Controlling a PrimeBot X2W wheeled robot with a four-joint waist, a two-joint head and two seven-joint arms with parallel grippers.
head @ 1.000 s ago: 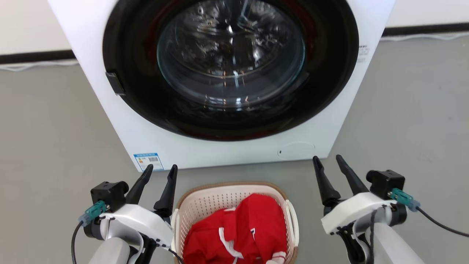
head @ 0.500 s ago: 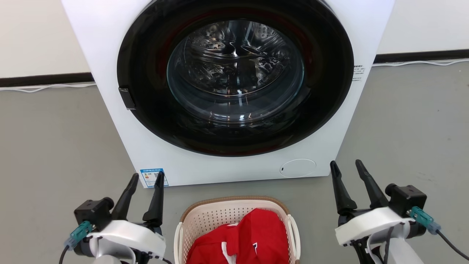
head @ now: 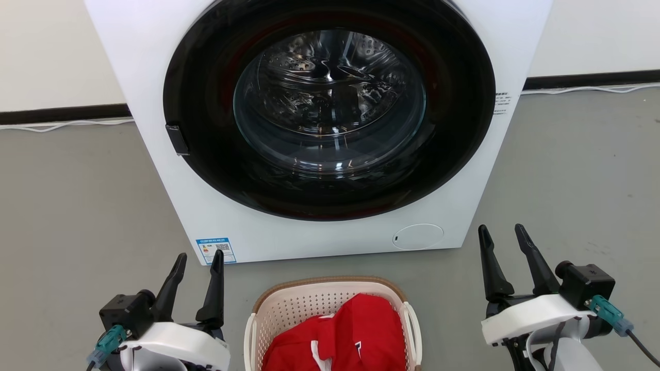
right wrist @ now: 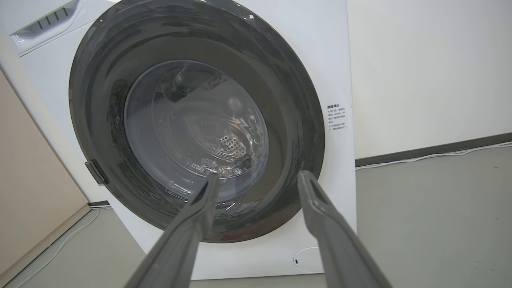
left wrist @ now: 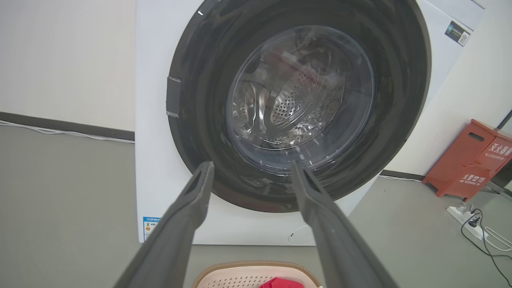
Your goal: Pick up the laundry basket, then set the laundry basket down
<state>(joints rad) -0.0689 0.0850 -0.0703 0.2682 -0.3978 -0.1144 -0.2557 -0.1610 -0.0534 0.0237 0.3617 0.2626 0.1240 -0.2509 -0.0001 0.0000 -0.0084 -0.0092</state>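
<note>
Cream-white perforated plastic with a brown rim: that was your laundry basket (head: pixel 301 305), sitting on the grey floor (head: pixel 67 206) just in front of the washing machine (head: pixel 319 242), roughly centred on its front. A red garment (head: pixel 361 330) with white trim lay inside, bunched up and rising to about rim height. White side handles were visible on both sides, and nothing touched them.

Your left gripper (head: pixel 200 254) hung off the basket's left side, fingers spread apart, holding nothing, clear of the handle. Your right gripper (head: pixel 500 227) was off the right side, further from the basket, jaws likewise wide and empty. Both pointed toward the machine.

In the left wrist view you had the left gripper (left wrist: pixel 252 164) aimed at the round dark door, its glass closed, with the basket rim (left wrist: pixel 240 267) at the bottom between the fingers. A red box (left wrist: pixel 472 160) stood against the wall to the right, with a power strip (left wrist: pixel 466 210) on the floor beside it.

In the right wrist view the right gripper (right wrist: pixel 260 174) framed the lower door, fingers parted. A blue label (head: pixel 215 250) sat at the machine's lower left corner, near the left fingertips. A white cable ran along the base of the wall.
</note>
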